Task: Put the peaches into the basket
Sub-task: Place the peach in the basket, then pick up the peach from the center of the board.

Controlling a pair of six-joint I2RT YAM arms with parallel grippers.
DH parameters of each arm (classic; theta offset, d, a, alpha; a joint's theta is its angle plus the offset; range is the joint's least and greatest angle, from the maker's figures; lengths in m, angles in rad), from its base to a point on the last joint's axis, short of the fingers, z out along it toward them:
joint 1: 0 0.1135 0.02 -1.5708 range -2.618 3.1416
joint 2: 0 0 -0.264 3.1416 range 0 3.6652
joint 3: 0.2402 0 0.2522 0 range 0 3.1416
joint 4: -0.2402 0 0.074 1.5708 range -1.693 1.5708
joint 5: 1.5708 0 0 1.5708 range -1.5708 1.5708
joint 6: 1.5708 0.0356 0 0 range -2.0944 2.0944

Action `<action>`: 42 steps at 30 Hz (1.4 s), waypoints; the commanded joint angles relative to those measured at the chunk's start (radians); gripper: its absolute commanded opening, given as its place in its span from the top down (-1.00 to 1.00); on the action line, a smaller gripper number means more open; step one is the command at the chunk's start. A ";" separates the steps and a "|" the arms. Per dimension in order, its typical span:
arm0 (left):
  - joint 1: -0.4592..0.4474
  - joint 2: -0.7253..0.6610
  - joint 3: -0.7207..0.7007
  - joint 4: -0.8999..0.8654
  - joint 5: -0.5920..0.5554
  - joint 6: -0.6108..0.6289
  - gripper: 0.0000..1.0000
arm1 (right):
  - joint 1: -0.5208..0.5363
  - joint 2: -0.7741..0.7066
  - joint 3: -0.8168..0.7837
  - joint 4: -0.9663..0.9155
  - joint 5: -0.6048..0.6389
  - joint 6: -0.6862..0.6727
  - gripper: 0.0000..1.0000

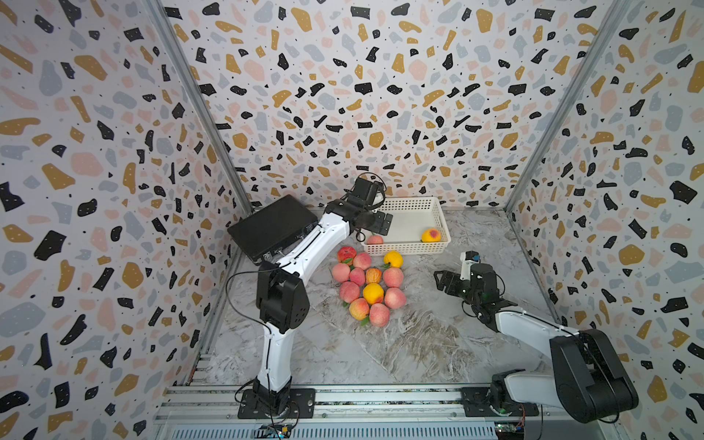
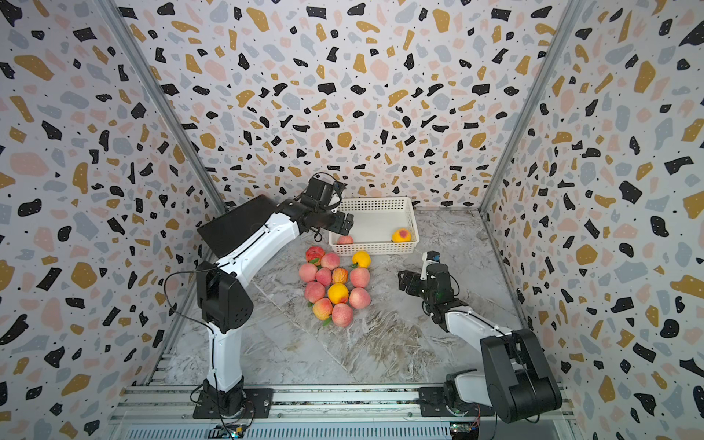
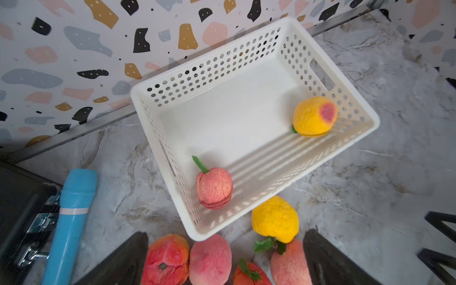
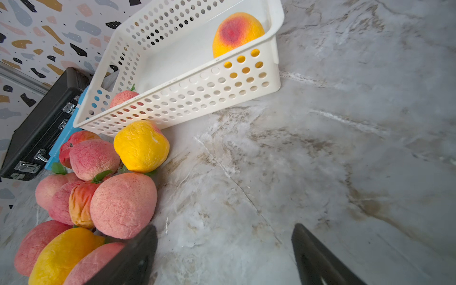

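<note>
The white basket [image 1: 407, 248] stands at the back of the marble table. Two peaches lie in it: a pink one [image 3: 214, 188] in its near left corner and a yellow, red-blushed one [image 3: 314, 116] in its near right corner. A pile of pink, yellow and red peaches [image 1: 367, 289] sits on the table in front of the basket. My left gripper [image 1: 383, 223] hangs open and empty above the basket's left end, over the pink peach. My right gripper [image 1: 444, 281] is open and empty, low over bare table to the right of the pile [image 4: 123, 204].
A flat black case [image 1: 272, 226] lies at the back left, with a blue cylinder [image 3: 71, 222] between it and the basket. Patterned walls close in the back and both sides. Bare marble [image 4: 320, 148] stretches right of the pile and the basket.
</note>
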 commanded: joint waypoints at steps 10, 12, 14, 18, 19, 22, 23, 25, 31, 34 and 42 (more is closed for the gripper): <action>0.146 -0.469 -0.566 0.055 0.146 -0.090 -0.98 | 0.070 0.091 0.196 -0.313 -0.083 -0.060 -0.75; 0.198 -0.539 -0.655 0.073 0.192 -0.116 -0.98 | 0.118 0.100 0.239 -0.365 -0.078 -0.067 -0.74; 0.254 -0.596 -0.723 0.092 0.263 -0.149 -0.98 | 0.173 0.102 0.282 -0.435 -0.060 -0.066 -0.74; 0.335 -0.669 -0.796 0.106 0.349 -0.175 -0.98 | 0.261 0.120 0.333 -0.481 -0.048 -0.036 -0.74; 0.348 -0.681 -0.811 0.114 0.353 -0.177 -0.98 | 0.277 0.129 0.340 -0.488 -0.047 -0.030 -0.74; 0.373 -0.710 -0.849 0.139 0.370 -0.188 -0.98 | 0.324 0.162 0.370 -0.511 -0.035 -0.013 -0.75; 0.383 -0.713 -0.848 0.137 0.384 -0.189 -0.98 | 0.340 0.174 0.379 -0.517 -0.028 -0.010 -0.76; 0.386 -0.710 -0.841 0.134 0.395 -0.183 -0.98 | 0.366 0.193 0.392 -0.524 -0.015 -0.003 -0.76; 0.396 -0.711 -0.838 0.130 0.423 -0.182 -0.98 | 0.414 0.243 0.427 -0.526 -0.013 0.024 -0.76; 0.398 -0.715 -0.837 0.129 0.430 -0.180 -0.98 | 0.428 0.271 0.449 -0.532 -0.015 0.031 -0.76; 0.402 -0.729 -0.837 0.122 0.420 -0.171 -0.98 | 0.441 0.318 0.474 -0.545 0.000 0.034 -0.69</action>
